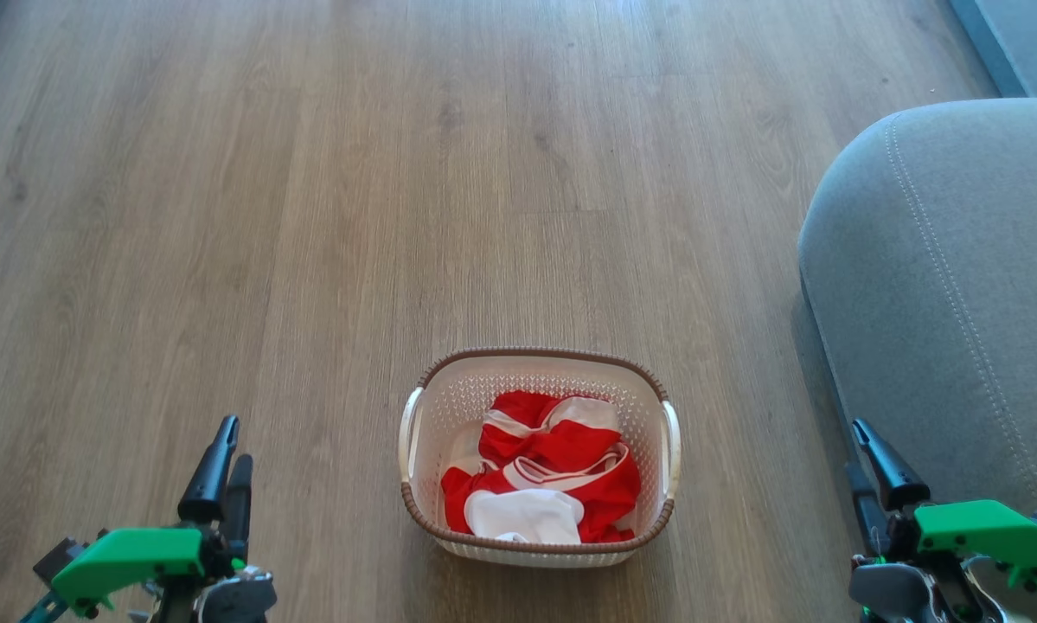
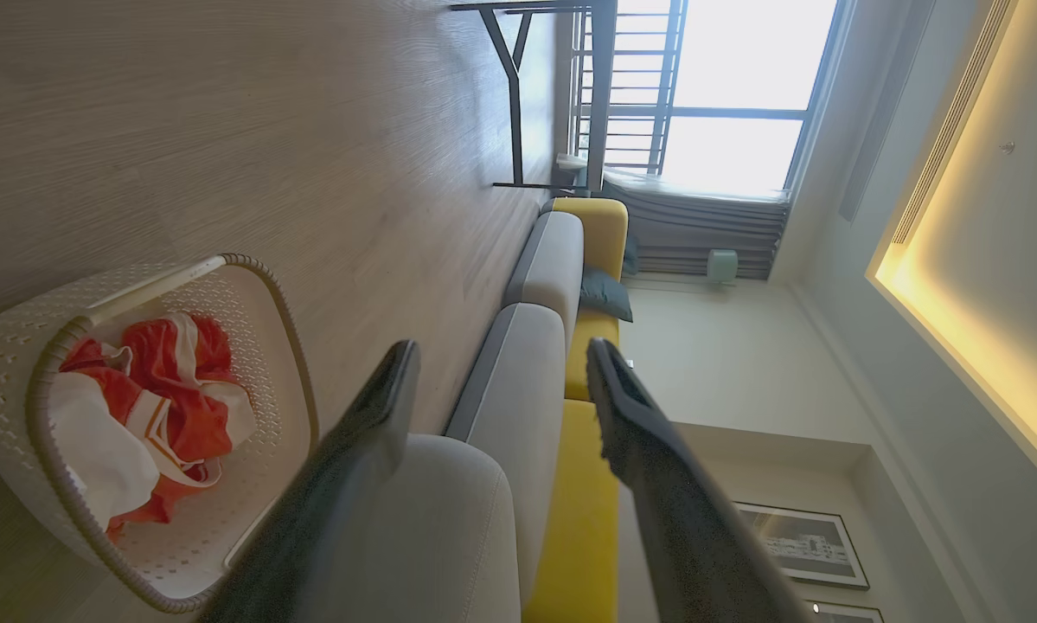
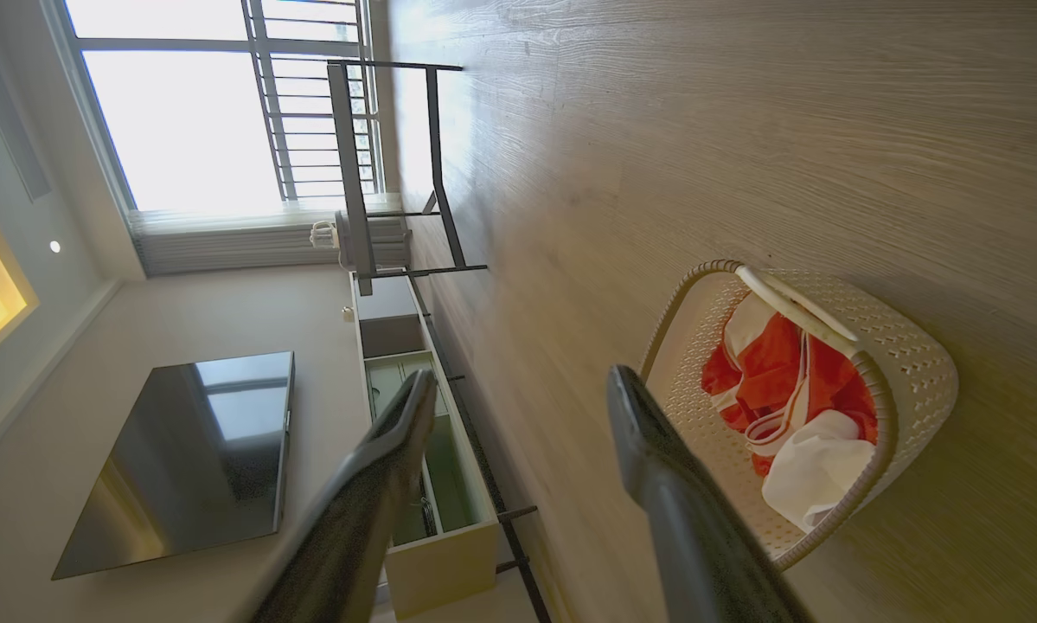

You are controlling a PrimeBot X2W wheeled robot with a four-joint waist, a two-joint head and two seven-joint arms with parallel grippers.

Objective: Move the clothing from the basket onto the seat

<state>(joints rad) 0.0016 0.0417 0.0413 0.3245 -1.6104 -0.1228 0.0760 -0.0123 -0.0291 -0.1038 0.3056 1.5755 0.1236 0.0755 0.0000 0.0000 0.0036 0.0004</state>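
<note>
**Clothing in basket; both end effectors apart**

Basket [image 1: 475, 394]: upright on the floor [image 1: 310, 216], low centre in head view. Cream plastic, walls punched with small holes. Rounded rectangle. Brown woven-look rim [image 1: 540, 353], a pale handle [image 1: 408, 433] on each short side.

Clothing [image 1: 561, 450]: inside the basket, a crumpled heap. Soft red fabric, broad white bands, narrow white trim. A white patch lies at the near end.

Seat [image 1: 942, 285]: to the robot's right of the basket, a strip of floor between them. Grey woven upholstery, rounded corner, lines of light stitching following the curve.

Floor: wood-look planks, matte, grey-brown grain.

Left end effector [image 1: 233, 446]: low left in head view, well apart from the basket, over the floor. Two long dark fingers [image 2: 371, 433] point forward, a green bracket [image 1: 129, 554] behind them. In left wrist view the fingers are spread wide and grip nothing, with the basket off to one side.

Right end effector [image 1: 855, 450]: low right in head view, just beside the seat's edge; contact cannot be told. Same pose, fingers forward. In right wrist view they are spread wide and grip nothing, with the basket beside one finger.
</note>
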